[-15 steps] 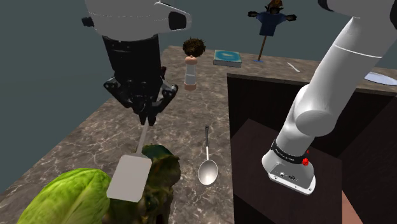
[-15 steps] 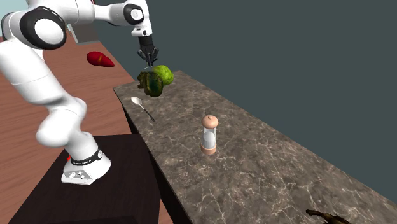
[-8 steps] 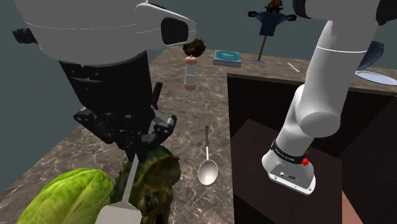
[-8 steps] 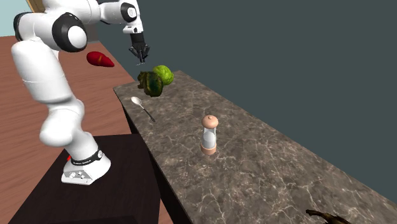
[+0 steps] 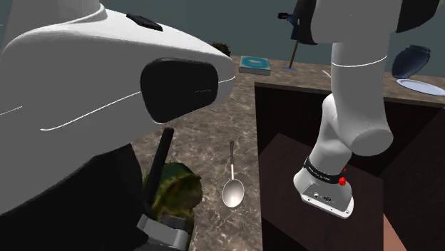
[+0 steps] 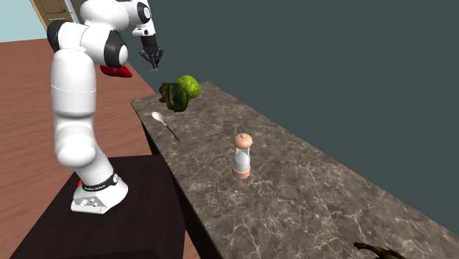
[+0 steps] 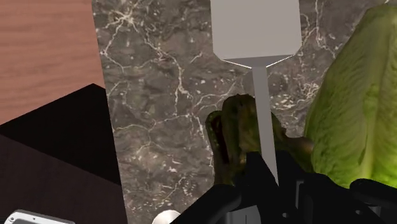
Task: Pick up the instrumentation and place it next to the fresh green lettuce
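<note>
The black gripper (image 7: 272,175) clasped the flat grey spatula (image 7: 257,28) by its handle above the dark marbled bench (image 7: 153,89), mid-carry; next it likely needed lowering beside the bright green lettuce (image 7: 356,102).

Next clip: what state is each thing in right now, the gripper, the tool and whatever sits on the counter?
Gripper: shut on the spatula's handle, raised in the air.
Spatula: held, off the counter.
Lettuce: lying at the counter's end.
Dark leafy lump: lying beside the lettuce.
Spoon: lying flat on the counter.
Grinder: standing upright.
</note>
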Controlling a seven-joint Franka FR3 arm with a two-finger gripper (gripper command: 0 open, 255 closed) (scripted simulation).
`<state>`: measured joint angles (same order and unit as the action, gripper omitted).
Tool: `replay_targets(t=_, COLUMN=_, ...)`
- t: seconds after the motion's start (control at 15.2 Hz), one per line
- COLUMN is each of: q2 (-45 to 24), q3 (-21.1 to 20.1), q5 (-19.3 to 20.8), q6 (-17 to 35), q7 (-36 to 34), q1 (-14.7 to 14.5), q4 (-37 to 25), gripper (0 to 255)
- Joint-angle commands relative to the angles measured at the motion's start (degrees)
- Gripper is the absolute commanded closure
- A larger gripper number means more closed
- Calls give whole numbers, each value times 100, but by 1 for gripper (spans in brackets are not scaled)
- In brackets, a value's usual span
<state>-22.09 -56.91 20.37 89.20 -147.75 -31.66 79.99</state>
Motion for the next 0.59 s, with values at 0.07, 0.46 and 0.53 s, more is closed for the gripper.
replay_targets(t=0.07, q2=-568, q3=136, q5=402, q6=-308, q7=-429, q1=-798, q4=-717, gripper=255)
replay_targets(t=0.46, q2=-629, q3=162, q5=440, q6=44, q7=-542, q1=-792, q4=-382, gripper=255)
replay_targets(t=0.53, q2=-623, q3=160, q5=437, q6=125, q7=-552, q1=-761, q4=-288, gripper=255)
